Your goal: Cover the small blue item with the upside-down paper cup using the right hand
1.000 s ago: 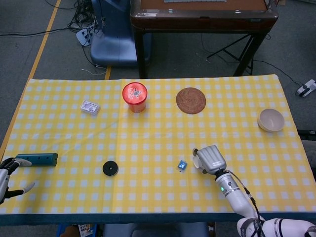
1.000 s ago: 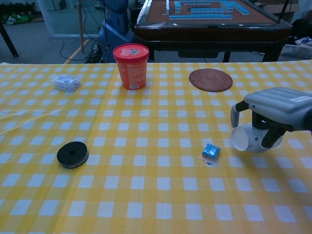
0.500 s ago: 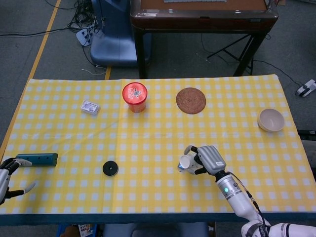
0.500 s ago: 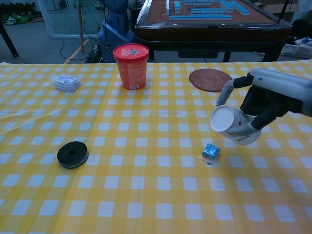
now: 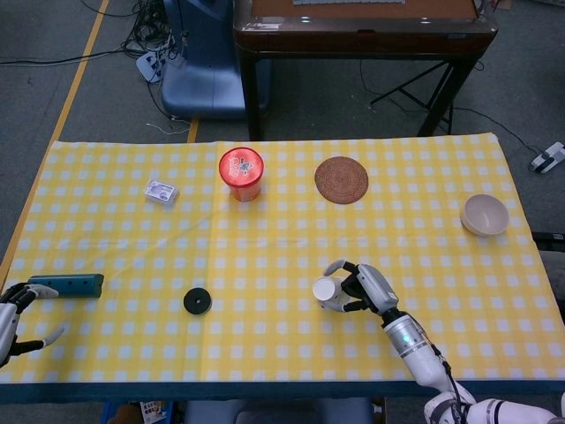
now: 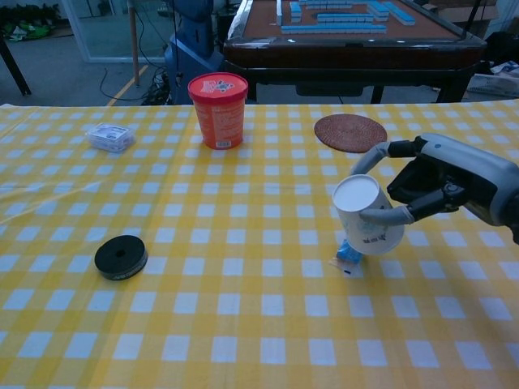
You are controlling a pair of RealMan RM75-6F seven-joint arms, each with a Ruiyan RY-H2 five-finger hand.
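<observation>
My right hand [image 6: 438,185] [image 5: 366,288] grips a white paper cup [image 6: 367,215] [image 5: 328,292], tilted with its base up and towards the left. The cup hangs just over the small blue item [image 6: 349,254], which lies on the yellow checked cloth and is partly hidden behind the cup's lower rim. In the head view the cup hides the blue item. My left hand [image 5: 12,318] rests at the table's front left corner, fingers apart, holding nothing.
A black disc [image 6: 121,257] lies front left. A red tub [image 6: 218,109], a small clear packet [image 6: 110,137] and a brown round mat [image 6: 350,132] stand towards the back. A beige bowl [image 5: 484,215] sits far right, a dark green bar [image 5: 66,285] near my left hand.
My right hand has carried the cup leftward and turned it from lying on its side to nearly base-up, over the blue item. The left hand has not moved.
</observation>
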